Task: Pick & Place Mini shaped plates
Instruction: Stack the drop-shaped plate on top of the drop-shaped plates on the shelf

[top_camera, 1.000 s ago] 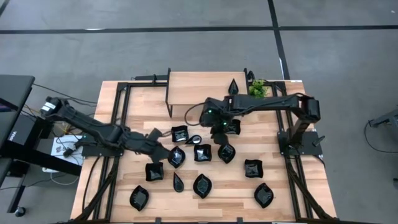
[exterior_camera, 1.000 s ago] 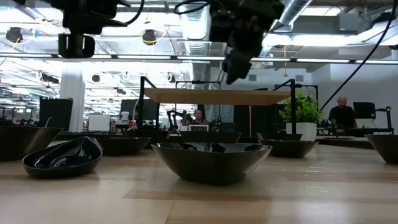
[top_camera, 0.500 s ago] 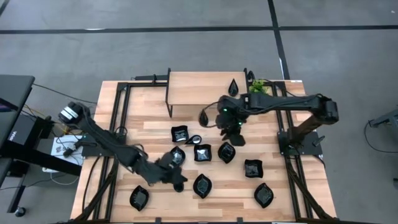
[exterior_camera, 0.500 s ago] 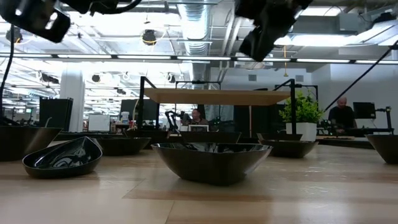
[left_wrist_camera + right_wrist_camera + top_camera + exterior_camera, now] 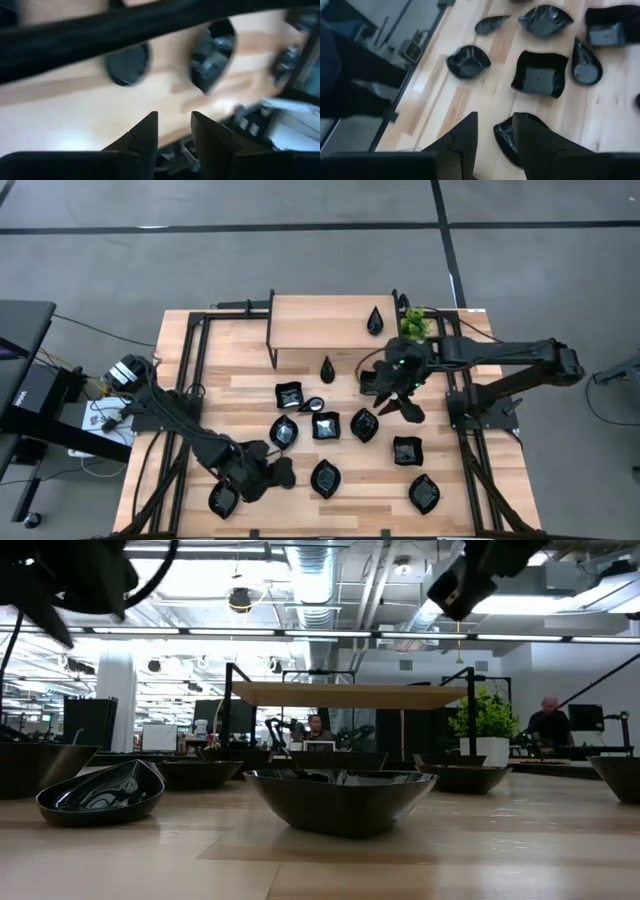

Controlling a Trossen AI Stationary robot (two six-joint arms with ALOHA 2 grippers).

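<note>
Glossy black plates [image 5: 325,425] (squares, leaves, teardrops) on pale wood table [image 5: 300,320].

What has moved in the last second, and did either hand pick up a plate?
The left hand swept from the table's middle toward its left front. The right hand pulled away rightward, uncovering a teardrop plate in front of the shelf. Both hands look open and empty. The other plates in view kept their places.
</note>
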